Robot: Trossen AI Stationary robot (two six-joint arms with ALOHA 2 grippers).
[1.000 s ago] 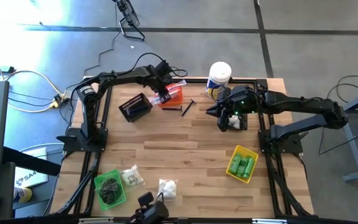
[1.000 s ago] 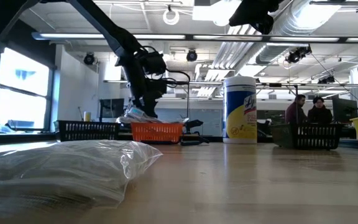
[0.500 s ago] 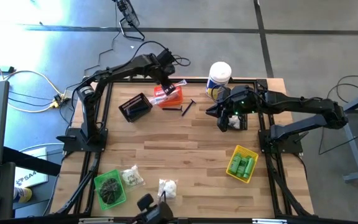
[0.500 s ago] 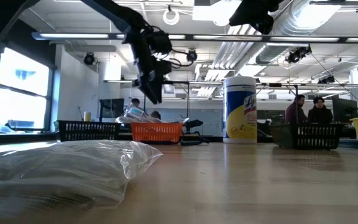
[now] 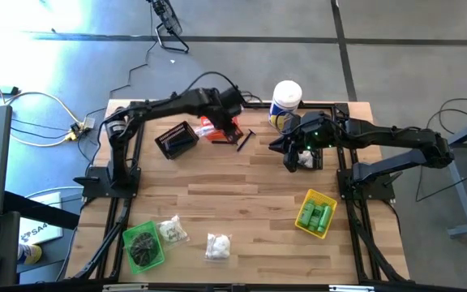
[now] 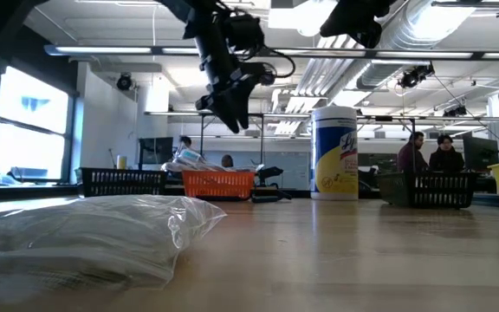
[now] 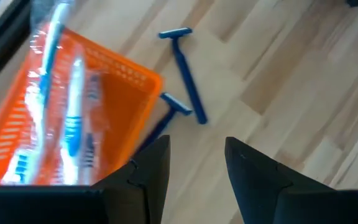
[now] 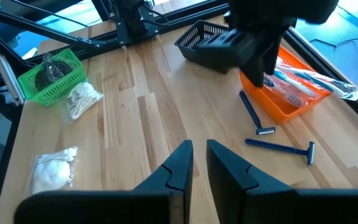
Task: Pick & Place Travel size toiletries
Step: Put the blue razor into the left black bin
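Above the orange bin [image 5: 217, 126], toward twelve o'clock on the table [image 5: 242, 203], we see the left gripper [image 7: 194, 163] hanging with its fingers parted and nothing between them. Clear-wrapped packets [image 7: 67, 118] lie in that bin, one sticking out over its rim. Just beside the bin, toward five o'clock, two razors [image 7: 185, 74] rest on the wood. The black bin [image 5: 176, 140] sits at the orange bin's nine o'clock. The right gripper [image 8: 197, 163] holds off near the white canister [image 5: 285, 100], at two o'clock on the table, its fingers nearly together and empty. At five o'clock, the yellow bin [image 5: 315, 213] holds green bottles [image 5: 317, 216]. At seven o'clock, the green bin [image 5: 143, 245] holds a dark bundle, with a bag of thin white strands and one of white puffs [image 5: 217, 245] beside it.
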